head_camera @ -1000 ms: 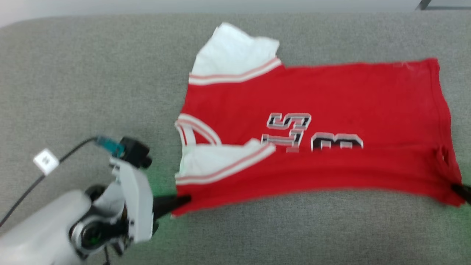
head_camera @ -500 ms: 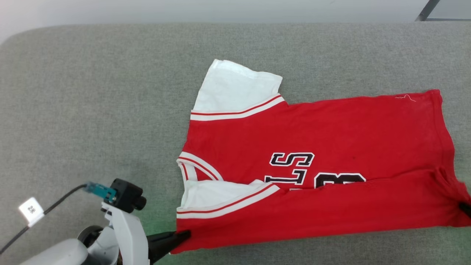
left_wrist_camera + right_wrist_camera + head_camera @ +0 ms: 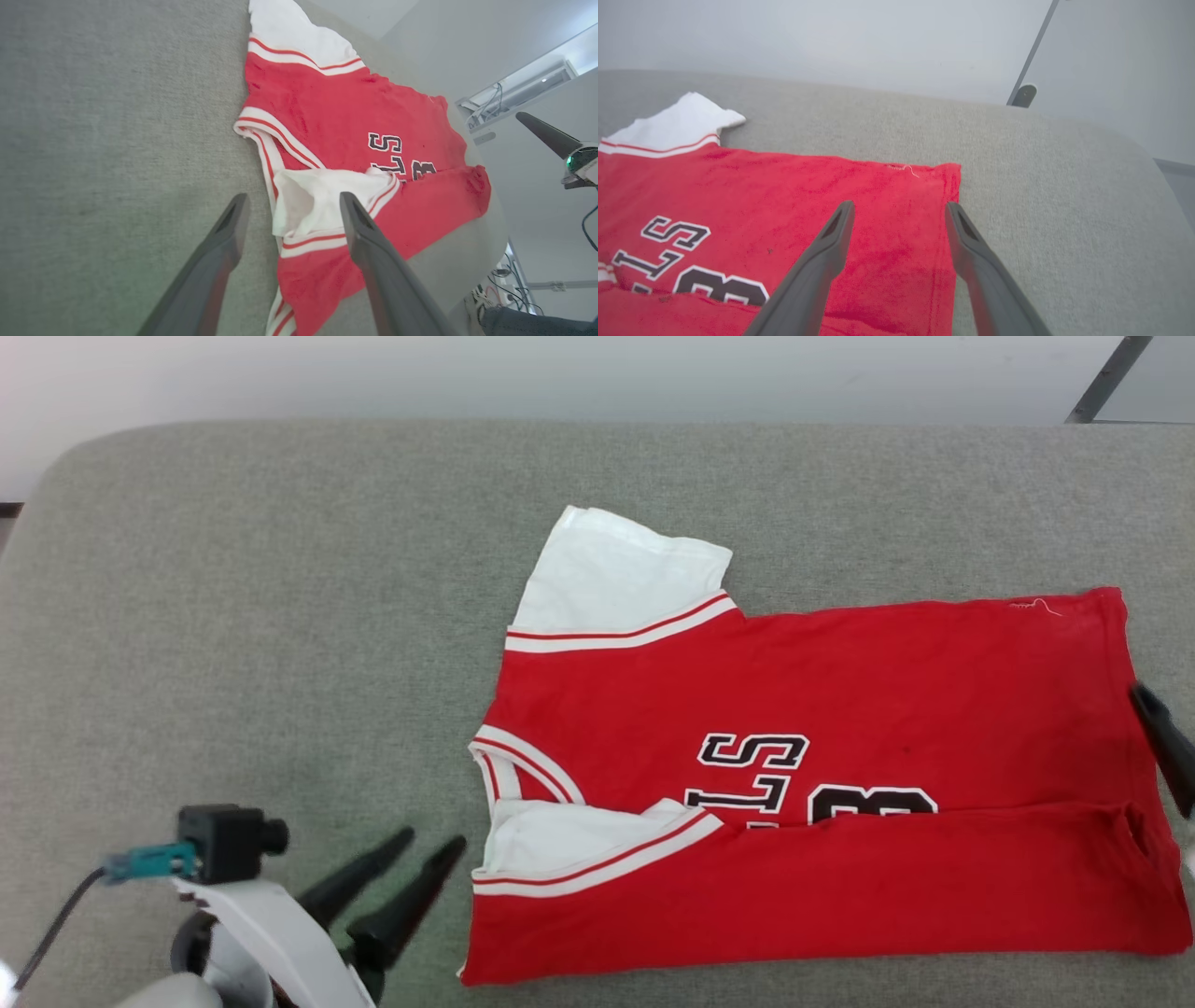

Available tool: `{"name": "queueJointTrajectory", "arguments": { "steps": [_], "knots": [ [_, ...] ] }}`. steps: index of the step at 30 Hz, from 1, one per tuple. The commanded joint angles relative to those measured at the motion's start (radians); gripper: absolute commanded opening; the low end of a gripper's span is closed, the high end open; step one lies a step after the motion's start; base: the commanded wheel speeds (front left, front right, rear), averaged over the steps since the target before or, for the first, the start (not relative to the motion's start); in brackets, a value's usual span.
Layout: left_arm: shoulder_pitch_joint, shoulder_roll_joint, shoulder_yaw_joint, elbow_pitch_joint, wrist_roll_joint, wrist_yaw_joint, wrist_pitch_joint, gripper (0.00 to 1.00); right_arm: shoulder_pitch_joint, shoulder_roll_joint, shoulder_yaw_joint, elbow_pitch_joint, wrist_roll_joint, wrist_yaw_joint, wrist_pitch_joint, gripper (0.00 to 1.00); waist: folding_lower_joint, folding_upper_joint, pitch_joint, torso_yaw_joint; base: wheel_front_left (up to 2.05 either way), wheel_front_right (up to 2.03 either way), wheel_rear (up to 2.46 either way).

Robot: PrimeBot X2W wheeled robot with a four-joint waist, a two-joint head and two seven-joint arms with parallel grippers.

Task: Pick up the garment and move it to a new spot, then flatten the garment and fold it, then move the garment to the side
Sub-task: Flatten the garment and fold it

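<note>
The garment (image 3: 840, 691), a red jersey with white sleeves and a black number, lies spread on the grey padded table (image 3: 280, 616). Its near long edge is folded over, covering the lower half of the number, and one white sleeve (image 3: 597, 845) lies on the fold. My left gripper (image 3: 431, 842) stands open just left of the collar end, apart from the cloth. In the left wrist view the left gripper (image 3: 293, 198) frames the folded sleeve of the garment (image 3: 336, 107). My right gripper (image 3: 900, 205) hovers open over the hem of the garment (image 3: 784, 186). One of its fingers (image 3: 1162, 737) shows at the right edge.
The table's rounded far edge (image 3: 597, 425) meets a pale wall. A dark metal leg (image 3: 1106, 378) slants at the top right. The table's right edge (image 3: 1148, 154) lies past the hem. Bare grey padding stretches left of the jersey.
Both grippers have let go of the folded edge's corners. The left one drew back leftward and opened; the right one rose beside the hem. The head camera also shifted.
</note>
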Motion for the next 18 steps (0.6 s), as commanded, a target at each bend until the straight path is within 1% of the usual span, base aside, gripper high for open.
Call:
{"name": "queueJointTrajectory", "arguments": {
  "steps": [1, 5, 8, 9, 11, 13, 18],
  "knots": [
    [0.007, -0.005, 0.006, 0.008, 0.017, 0.004, -0.021, 1.0, -0.018, 0.016, 0.009, 0.011, -0.011, -0.001, -0.024, 1.0, 0.0, 0.0, 0.001, -0.003, 0.0, 0.0, 0.0],
    [-0.048, -0.036, 0.047, 0.086, 0.082, 0.019, -0.101, 1.0, -0.09, 0.085, 0.024, 0.036, -0.071, -0.001, -0.185, 1.0, 0.0, 0.0, 0.015, -0.025, 0.0, 0.0, 0.0],
    [-0.123, -0.054, 0.067, 0.173, 0.149, 0.032, -0.118, 1.0, -0.13, 0.14, 0.015, 0.059, -0.112, -0.001, -0.283, 1.0, 0.0, 0.0, 0.035, -0.056, 0.0, 0.0, 0.0],
    [-0.158, -0.066, 0.07, 0.2, 0.169, 0.03, -0.117, 1.0, -0.138, 0.154, 0.015, 0.066, -0.125, -0.001, -0.307, 1.0, 0.0, 0.0, 0.044, -0.067, 0.0, 0.0, 0.0],
    [-0.235, -0.083, 0.079, 0.251, 0.195, 0.012, -0.104, 1.0, -0.155, 0.189, 0.013, 0.076, -0.143, -0.001, -0.347, 1.0, 0.0, 0.0, 0.062, -0.095, 0.0, 0.0, 0.0],
    [-0.327, -0.088, 0.086, 0.311, 0.227, -0.007, -0.076, 1.0, -0.167, 0.221, 0.02, 0.079, -0.152, -0.001, -0.378, 1.0, 0.0, 0.0, 0.084, -0.127, 0.0, 0.0, 0.0],
    [-0.565, -0.11, 0.095, 0.479, 0.276, -0.069, 0.03, 1.0, -0.19, 0.293, 0.04, 0.055, -0.175, -0.001, -0.451, 1.0, 0.0, 0.0, 0.143, -0.219, 0.0, 0.0, 0.0]
  ]
}}
